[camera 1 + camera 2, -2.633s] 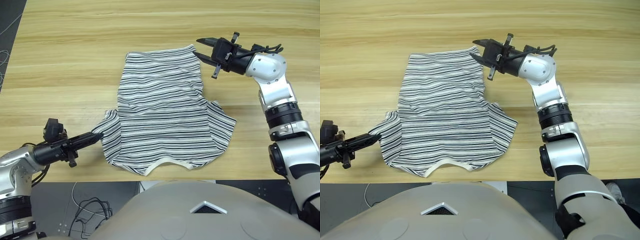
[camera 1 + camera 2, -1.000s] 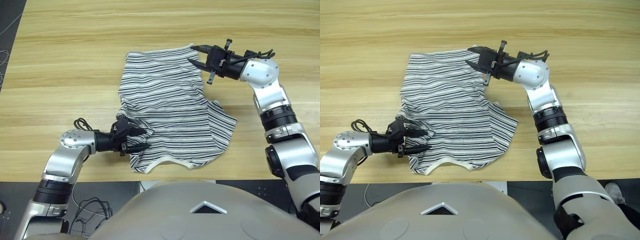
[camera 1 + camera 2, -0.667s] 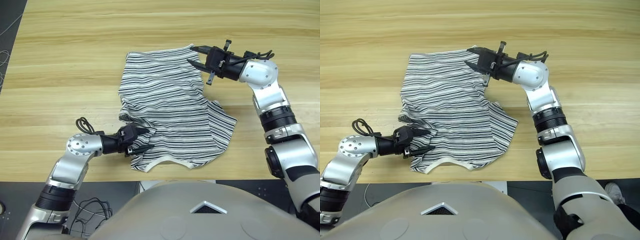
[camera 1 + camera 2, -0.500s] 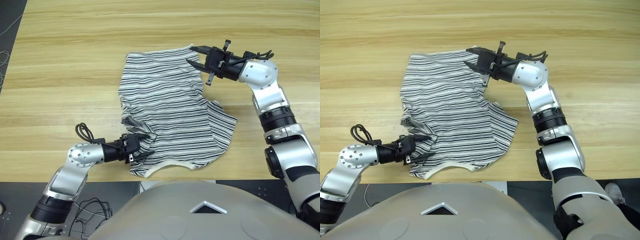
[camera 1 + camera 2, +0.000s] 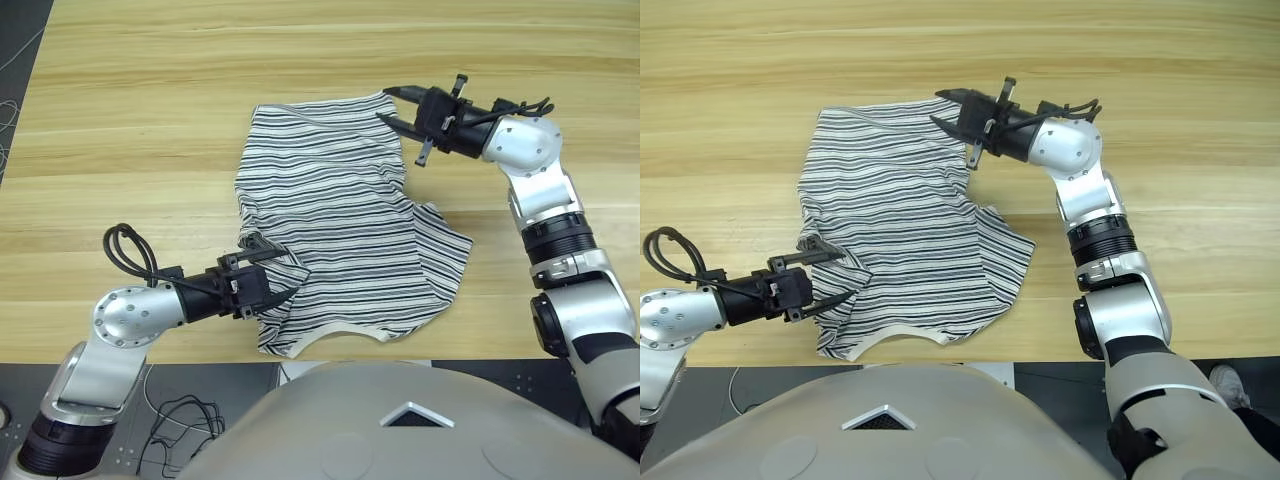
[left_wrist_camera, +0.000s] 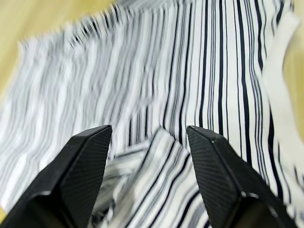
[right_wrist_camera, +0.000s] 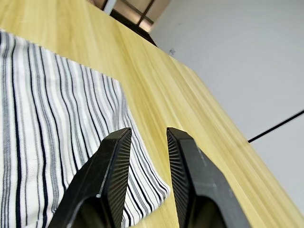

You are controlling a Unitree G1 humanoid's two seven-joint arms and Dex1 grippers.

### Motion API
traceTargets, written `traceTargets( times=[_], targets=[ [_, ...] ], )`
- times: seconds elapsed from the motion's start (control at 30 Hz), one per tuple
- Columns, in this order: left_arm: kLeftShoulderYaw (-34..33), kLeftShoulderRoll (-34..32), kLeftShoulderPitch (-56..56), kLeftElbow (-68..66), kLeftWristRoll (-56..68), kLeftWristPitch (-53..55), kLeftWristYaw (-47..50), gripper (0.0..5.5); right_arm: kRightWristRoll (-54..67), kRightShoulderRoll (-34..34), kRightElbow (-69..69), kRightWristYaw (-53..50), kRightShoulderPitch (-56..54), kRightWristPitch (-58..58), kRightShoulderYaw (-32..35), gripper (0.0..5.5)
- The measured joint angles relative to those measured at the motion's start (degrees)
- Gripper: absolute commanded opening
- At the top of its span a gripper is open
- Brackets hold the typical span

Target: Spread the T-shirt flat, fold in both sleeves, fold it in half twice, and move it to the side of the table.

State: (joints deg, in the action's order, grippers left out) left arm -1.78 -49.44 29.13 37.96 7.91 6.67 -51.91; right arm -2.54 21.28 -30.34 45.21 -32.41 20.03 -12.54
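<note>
Wooden bench [image 5: 150, 100] is occupied centrally by the T-shirt [image 5: 330, 215], judged limp and light; hems are best pinched. The left end effector [image 5: 283, 272] is spread at the near-left sleeve, the right end effector [image 5: 385, 103] spread at the far-right corner.

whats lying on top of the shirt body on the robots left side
The folded-in left sleeve lies on the T-shirt's body, at the open left gripper's fingertips. The cloth beneath that fold is covered.
</note>
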Motion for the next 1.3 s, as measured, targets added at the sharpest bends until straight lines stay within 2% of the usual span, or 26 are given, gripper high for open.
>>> traceTargets(
  times=[0.07, 0.1, 0.17, 0.23, 0.3, 0.4, 0.57, 1.0, 1.3],
  targets=[
    [-5.09, 0.39, -0.33, 1.14, 8.60, 1.31, -1.39, 2.94, 3.95, 2.75, -1.40, 2.60, -2.84, -8.76, 3.73, 1.36],
    [-8.64, 0.81, -1.09, 0.39, 14.53, 2.24, -1.78, 2.94, 6.15, 5.89, -2.81, 6.61, -4.40, -16.79, 5.19, 1.36],
    [-13.53, 1.60, -3.67, -2.76, 21.34, 3.32, -1.97, 2.97, 8.36, 10.08, -4.84, 13.97, -4.87, -28.11, 5.73, 1.67],
    [-18.28, 2.06, -9.05, -12.36, 23.94, 4.46, -0.62, 2.97, 9.64, 16.76, -5.68, 26.35, -3.80, -41.24, 3.81, 2.00],
    [-20.85, 2.41, -11.98, -19.56, 24.14, 4.80, 0.62, 2.97, 9.68, 22.44, -2.49, 34.27, 0.49, -48.35, 1.07, 2.33],
    [-21.47, 2.52, -14.38, -23.77, 24.43, 5.02, 0.68, 2.97, 10.37, 26.75, 5.65, 41.01, 8.85, -54.90, -2.43, 2.33],
    [-21.83, 3.05, -14.13, -23.45, 24.23, 4.98, 0.69, 2.97, 11.85, 26.96, 11.82, 41.42, 12.15, -59.41, -2.72, 2.33],
    [-22.61, 4.96, -13.16, -21.81, 23.16, 5.64, 1.07, 2.97, 12.90, 23.19, 9.89, 36.07, 12.94, -60.20, -2.41, 2.33],
    [-22.55, 5.50, -12.95, -21.23, 22.11, 5.74, 1.06, 2.97, 14.07, 22.48, 13.72, 36.67, 13.68, -61.50, -4.63, 2.33]
  ],
)
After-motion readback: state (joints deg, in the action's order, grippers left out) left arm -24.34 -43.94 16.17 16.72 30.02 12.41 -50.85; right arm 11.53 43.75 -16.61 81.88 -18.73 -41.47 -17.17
